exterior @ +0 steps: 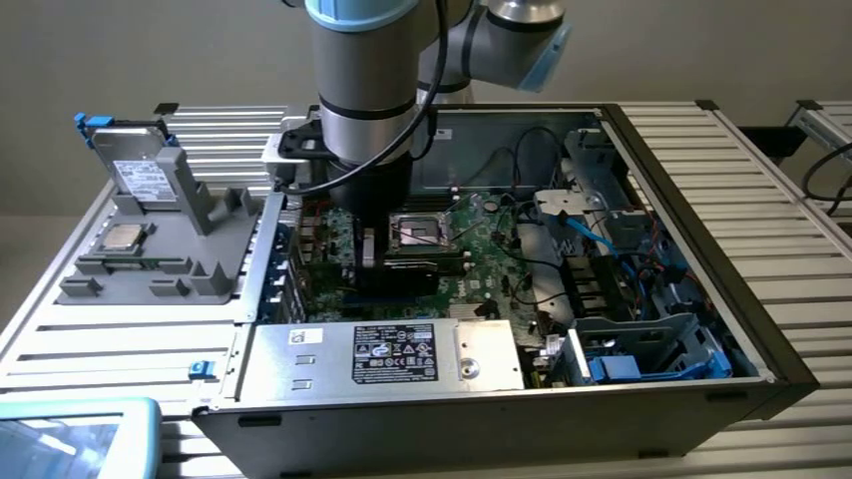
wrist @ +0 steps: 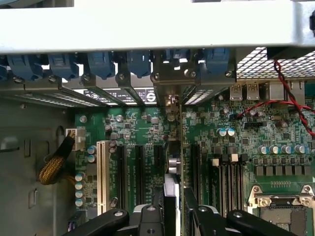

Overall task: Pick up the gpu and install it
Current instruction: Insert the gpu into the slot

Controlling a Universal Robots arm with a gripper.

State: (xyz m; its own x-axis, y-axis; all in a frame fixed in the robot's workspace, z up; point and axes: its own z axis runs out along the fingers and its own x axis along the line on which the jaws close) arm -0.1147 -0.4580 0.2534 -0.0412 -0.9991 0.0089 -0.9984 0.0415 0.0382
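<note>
Item: open computer case lying on a slatted worktop, motherboard exposed. The arm reaches down into the case. The hand is closed on the gpu, one finger against either face. The gpu is seen edge-on in the wrist view, upright above the expansion slots, end bracket towards the case's rear wall; whether it is seated cannot be told. Adjacent: white slot, processor socket, power supply. At the exterior view's left stands a grey fixture bearing a silver chip.
</note>
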